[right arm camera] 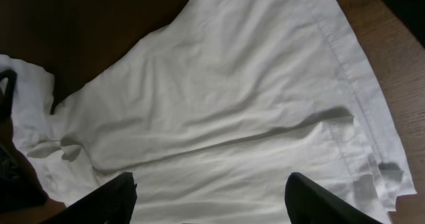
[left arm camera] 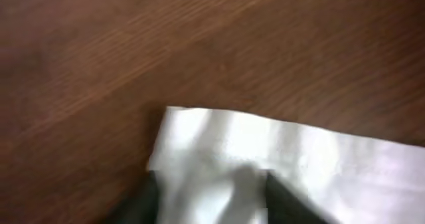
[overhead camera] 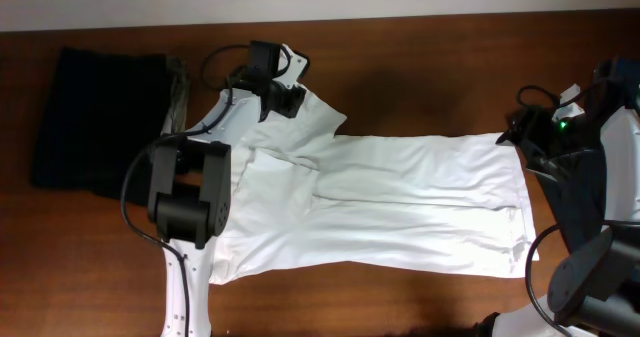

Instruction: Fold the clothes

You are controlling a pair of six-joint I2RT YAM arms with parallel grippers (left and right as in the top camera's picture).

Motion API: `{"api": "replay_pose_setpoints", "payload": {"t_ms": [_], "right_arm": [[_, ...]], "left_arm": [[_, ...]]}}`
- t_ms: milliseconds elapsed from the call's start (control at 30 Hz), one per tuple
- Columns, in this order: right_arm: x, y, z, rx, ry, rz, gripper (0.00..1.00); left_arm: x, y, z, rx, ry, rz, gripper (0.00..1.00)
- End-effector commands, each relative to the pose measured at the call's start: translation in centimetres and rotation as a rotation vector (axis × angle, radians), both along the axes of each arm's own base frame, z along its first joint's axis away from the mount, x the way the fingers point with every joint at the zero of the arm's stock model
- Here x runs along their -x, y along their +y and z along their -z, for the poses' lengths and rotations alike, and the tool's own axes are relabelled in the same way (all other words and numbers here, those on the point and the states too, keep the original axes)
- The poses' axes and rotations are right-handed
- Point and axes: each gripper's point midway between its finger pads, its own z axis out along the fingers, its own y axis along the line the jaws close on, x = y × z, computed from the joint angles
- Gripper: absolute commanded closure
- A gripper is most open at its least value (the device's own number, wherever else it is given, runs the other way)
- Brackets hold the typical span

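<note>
A white shirt (overhead camera: 400, 197) lies spread flat across the middle of the wooden table, hem to the right. My left gripper (overhead camera: 283, 99) is at the shirt's far left corner and is closing on a fold of its white cloth; the left wrist view shows the cloth (left arm camera: 299, 157) between the dark fingers (left arm camera: 212, 187), blurred. My right gripper (overhead camera: 515, 133) hovers at the shirt's far right edge. In the right wrist view its fingers (right arm camera: 209, 187) are wide open and empty above the shirt (right arm camera: 232, 84).
A dark folded garment (overhead camera: 90, 117) lies at the far left of the table. Another dark cloth (overhead camera: 575, 192) lies at the right edge under the right arm. The left arm's base (overhead camera: 190, 192) stands over the shirt's left side. Bare wood (overhead camera: 430, 77) lies behind the shirt.
</note>
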Motion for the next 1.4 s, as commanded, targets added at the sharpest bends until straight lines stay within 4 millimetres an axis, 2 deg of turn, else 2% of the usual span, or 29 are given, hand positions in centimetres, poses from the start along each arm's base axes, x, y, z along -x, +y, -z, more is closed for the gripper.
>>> {"api": "replay_pose_setpoints", "payload": {"t_ms": [0, 33, 67, 167, 233, 367, 433, 467, 567, 633, 733, 767, 833, 967, 1033, 1133, 1233, 1267, 1300, 1333, 1367], "right_arm": [[-0.2, -0.1, -0.5, 0.020, -0.015, -0.015, 0.25], [-0.2, -0.1, -0.5, 0.020, -0.015, -0.015, 0.25], [-0.3, -0.1, -0.5, 0.023, -0.019, -0.015, 0.25], [-2.0, -1.1, -0.5, 0.070, -0.084, -0.012, 0.23], [-3.7, -3.6, 0.0, 0.183, -0.123, 0.007, 0.23], [-7.2, -6.3, 1.7, 0.280, -0.193, 0.028, 0.24], [-9.0, -7.1, 3.9, 0.297, -0.207, 0.003, 0.24], [-9.3, -7.3, 4.8, 0.298, -0.202, -0.010, 0.24], [-9.5, -7.3, 9.9, 0.267, -0.123, -0.047, 0.24], [-9.1, -7.0, 12.5, 0.232, -0.068, -0.056, 0.30], [-8.6, -5.6, 14.3, 0.152, -0.040, -0.078, 0.42], [-8.2, -5.3, 14.4, 0.138, -0.022, -0.081, 0.51], [-7.5, -5.1, 14.5, 0.127, 0.003, -0.089, 0.55], [-7.7, -5.5, 13.9, 0.142, -0.012, -0.120, 0.91], [-8.2, -6.1, 12.7, 0.150, -0.027, -0.112, 0.96], [-8.8, -6.5, 10.6, 0.159, -0.044, -0.113, 0.96], [-8.6, -6.4, 9.3, 0.149, -0.027, -0.111, 0.96], [-8.7, -6.3, 9.3, 0.147, -0.028, -0.110, 0.88], [-8.6, -6.3, 9.5, 0.146, -0.025, -0.112, 0.52], [-8.7, -6.3, 10.0, 0.147, -0.028, -0.112, 0.33], [-8.7, -6.3, 10.6, 0.150, -0.032, -0.112, 0.33]], "left_arm": [[0.6, -0.2, 2.2, -0.010, 0.043, 0.014, 0.84], [0.6, -0.2, 2.2, -0.010, 0.042, 0.014, 0.94], [0.5, -0.2, 1.9, -0.009, 0.039, 0.014, 1.00], [0.4, -0.3, -0.8, 0.006, 0.066, -0.017, 1.00], [1.2, 0.2, -3.4, -0.015, 0.097, -0.024, 1.00], [2.6, 0.8, -6.1, -0.037, 0.121, -0.033, 1.00], [3.5, 1.1, -7.3, -0.041, 0.137, -0.033, 1.00], [3.8, 1.2, -7.6, -0.044, 0.147, -0.033, 1.00], [5.1, 1.5, -8.9, -0.050, 0.170, -0.033, 1.00], [5.5, 1.6, -9.8, -0.047, 0.169, -0.031, 1.00], [5.9, 1.7, -10.6, -0.048, 0.170, -0.031, 1.00], [6.2, 1.8, -10.8, -0.049, 0.174, -0.031, 1.00], [6.4, 1.8, -11.0, -0.051, 0.180, -0.032, 1.00], [6.5, 2.2, -11.9, -0.065, 0.165, -0.042, 1.00], [6.6, 3.0, -12.8, -0.099, 0.146, -0.064, 1.00], [7.0, 3.3, -14.2, -0.101, 0.126, -0.070, 1.00], [7.8, 3.5, -14.9, -0.105, 0.140, -0.069, 1.00], [7.9, 3.6, -14.9, -0.107, 0.144, -0.069, 1.00], [8.0, 3.5, -14.8, -0.105, 0.146, -0.068, 1.00], [8.0, 3.5, -14.8, -0.104, 0.146, -0.068, 1.00], [8.0, 3.5, -14.8, -0.105, 0.149, -0.067, 1.00]]}}
